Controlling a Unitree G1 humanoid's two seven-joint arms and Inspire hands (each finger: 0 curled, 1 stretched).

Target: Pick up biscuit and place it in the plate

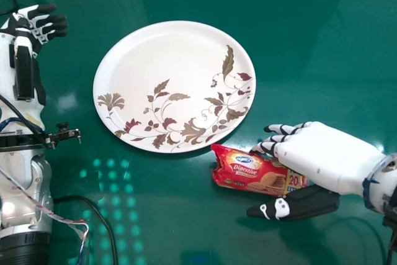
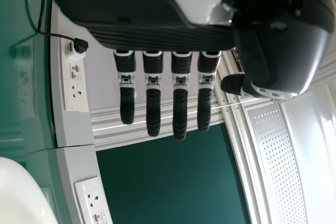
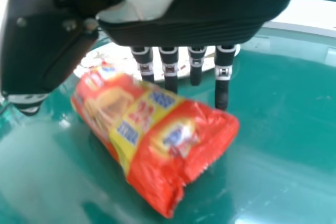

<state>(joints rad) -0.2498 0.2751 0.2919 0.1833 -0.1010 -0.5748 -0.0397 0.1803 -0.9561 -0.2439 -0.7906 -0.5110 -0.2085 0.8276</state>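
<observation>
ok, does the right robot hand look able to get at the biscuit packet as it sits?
Likely yes. The right robot hand is open right at the biscuit packet, fingers toward the plate, thumb on the other side, nothing visible in between.

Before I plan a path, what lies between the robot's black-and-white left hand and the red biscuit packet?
In the head view, the round white plate with brown leaves lies between the left hand and the packet.

Left hand (image 1: 43,23) and right hand (image 1: 322,153), fingers nearly straight, thumbs apart.
</observation>
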